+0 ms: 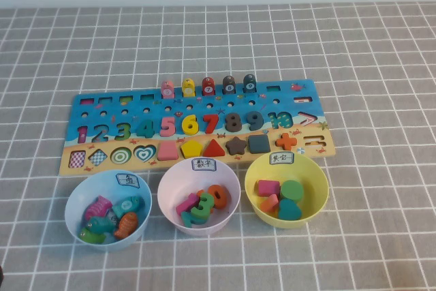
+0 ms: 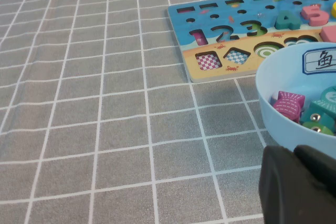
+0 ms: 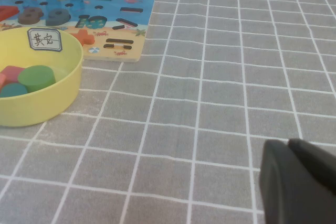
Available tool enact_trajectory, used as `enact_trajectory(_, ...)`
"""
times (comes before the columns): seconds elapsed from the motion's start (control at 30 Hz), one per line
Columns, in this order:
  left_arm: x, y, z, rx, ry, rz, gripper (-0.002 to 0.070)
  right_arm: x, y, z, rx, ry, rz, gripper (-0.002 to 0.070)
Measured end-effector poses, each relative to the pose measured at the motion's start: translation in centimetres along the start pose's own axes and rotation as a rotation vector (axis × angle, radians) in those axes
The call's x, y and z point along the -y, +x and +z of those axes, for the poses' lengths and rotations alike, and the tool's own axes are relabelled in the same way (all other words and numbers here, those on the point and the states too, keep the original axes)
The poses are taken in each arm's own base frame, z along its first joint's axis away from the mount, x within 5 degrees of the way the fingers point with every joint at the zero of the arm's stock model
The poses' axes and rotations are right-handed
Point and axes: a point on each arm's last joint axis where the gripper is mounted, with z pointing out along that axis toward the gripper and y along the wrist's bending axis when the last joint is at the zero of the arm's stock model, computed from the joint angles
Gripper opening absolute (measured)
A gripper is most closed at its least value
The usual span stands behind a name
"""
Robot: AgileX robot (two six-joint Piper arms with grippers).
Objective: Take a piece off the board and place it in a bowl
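**Start condition: cross piece seated, both arms parked**

The task is at its first step; no reach is under way. The orange cross piece point(image 1: 287, 142) sits in its slot on the sandy strip of the blue board point(image 1: 109, 105), at the 3 o'clock end of the shape row, just beside the dark square block point(image 1: 258, 144). The yellow bowl point(image 1: 318, 172) stands directly at 6 o'clock from the piece, close to the board edge, and already holds several shape blocks. The pink bowl point(image 1: 170, 178) and the light blue bowl point(image 1: 78, 199) stand in line at 9 o'clock from it.

The right claw point(image 3: 296, 182) rests low over the bench, well apart from the yellow bowl, toward 4 o'clock from it; its jaws are together and hold nothing. The left claw point(image 2: 294, 182) sits just beside the light blue bowl; its jaws are together and hold nothing.

Next move, as judged: the right arm is the nearer one. It needs to part its jaws, travel toward 11 o'clock over the yellow bowl, and descend on the flat cross.

The bench point(image 1: 381, 52) carries a grey cloth with a white grid. A plain pale wall lies at 12 o'clock
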Motion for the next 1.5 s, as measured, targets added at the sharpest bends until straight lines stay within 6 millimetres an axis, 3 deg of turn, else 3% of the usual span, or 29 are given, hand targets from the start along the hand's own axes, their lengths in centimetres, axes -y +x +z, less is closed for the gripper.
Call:
enact_trajectory(1.23,0.0,0.0,0.0,0.0,0.0,0.0,0.0002,-0.01,0.0,0.0,0.0,-0.001,0.004,-0.0017)
enact_trajectory(1.5,0.0,0.0,0.0,0.0,0.0,0.0,0.0002,-0.51,-0.66,-0.04,0.066,-0.064,0.208,-0.0017)
